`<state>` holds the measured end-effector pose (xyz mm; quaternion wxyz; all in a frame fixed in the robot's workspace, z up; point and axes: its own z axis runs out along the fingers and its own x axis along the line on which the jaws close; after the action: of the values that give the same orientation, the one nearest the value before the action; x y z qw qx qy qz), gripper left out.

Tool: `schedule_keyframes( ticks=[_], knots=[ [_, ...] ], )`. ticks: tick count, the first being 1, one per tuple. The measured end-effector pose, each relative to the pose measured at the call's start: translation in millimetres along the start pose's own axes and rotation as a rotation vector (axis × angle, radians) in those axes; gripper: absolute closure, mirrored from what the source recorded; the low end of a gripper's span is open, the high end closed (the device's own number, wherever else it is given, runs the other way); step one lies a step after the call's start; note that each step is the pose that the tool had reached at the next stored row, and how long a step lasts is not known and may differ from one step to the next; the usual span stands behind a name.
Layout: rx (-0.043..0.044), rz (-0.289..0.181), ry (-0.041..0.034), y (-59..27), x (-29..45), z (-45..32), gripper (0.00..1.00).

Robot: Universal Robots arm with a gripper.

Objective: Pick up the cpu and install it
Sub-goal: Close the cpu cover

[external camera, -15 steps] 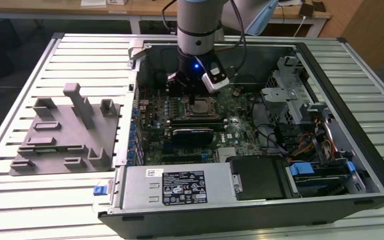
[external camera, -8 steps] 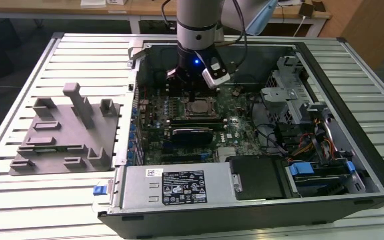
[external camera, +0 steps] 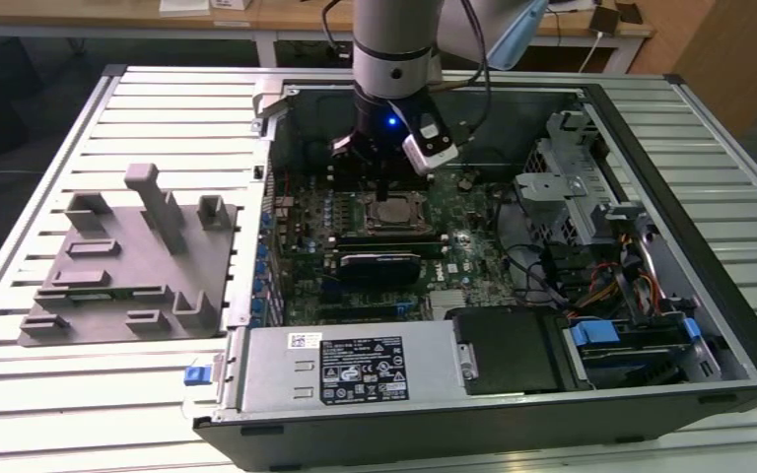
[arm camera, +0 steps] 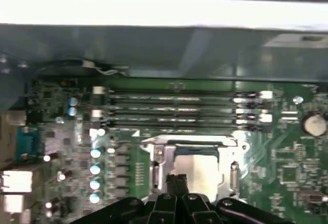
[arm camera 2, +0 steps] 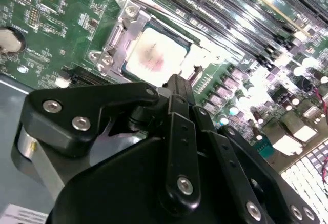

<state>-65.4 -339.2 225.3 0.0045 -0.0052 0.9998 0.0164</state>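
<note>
1. Setup: slatted surface (external camera: 90,414) with an open pc case (external camera: 484,434) lying on it. A grey fixture block (external camera: 129,266) sits nr the surface's edge on the exterior view's left, well apart from the action.
2. The arm (external camera: 392,49) drops straight into the case over the motherboard (external camera: 471,212).
3. The socket frame (arm camera 2: 120,34) is in the board's half nearer the case's far wall, roughly midway btwn the board's side edges, just beside the RAM slots (arm camera: 174,111).
4. The cpu (arm camera 2: 156,55) lies flat inside that frame, silvery top up. Looks seated or v close to it imo, so I'd call this the tail end of the install. Can't tell if any retention plate is over it.
5. The tool (arm camera 2: 177,80) has its fingers together w/ nothing clamped btwn them, tips right at the cpu's left edge. Can't tell if they're touching the lid or just above it.
6. Doing this bit well, imo:
   - keep the tool square over the chip, no sideways drag, since the socket pins bend easily
   - if pressing, go light and nr the lid's middle, not on one edge, or the chip could tip
   - check all 4 cpu corners sit inside the frame before trusting it
   - keep the fingers off the frame's screws.
</note>
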Motion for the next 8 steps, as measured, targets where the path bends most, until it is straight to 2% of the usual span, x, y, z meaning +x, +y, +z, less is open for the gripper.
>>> schedule_keyframes(
  ticks=[4,8],
  knots=[
    [0.0000,0.000,0.0008,-0.2,-14.1,0.1,0.89],
    [0.0002,0.000,0.0010,-0.2,-16.8,-0.4,0.89]
  ],
)
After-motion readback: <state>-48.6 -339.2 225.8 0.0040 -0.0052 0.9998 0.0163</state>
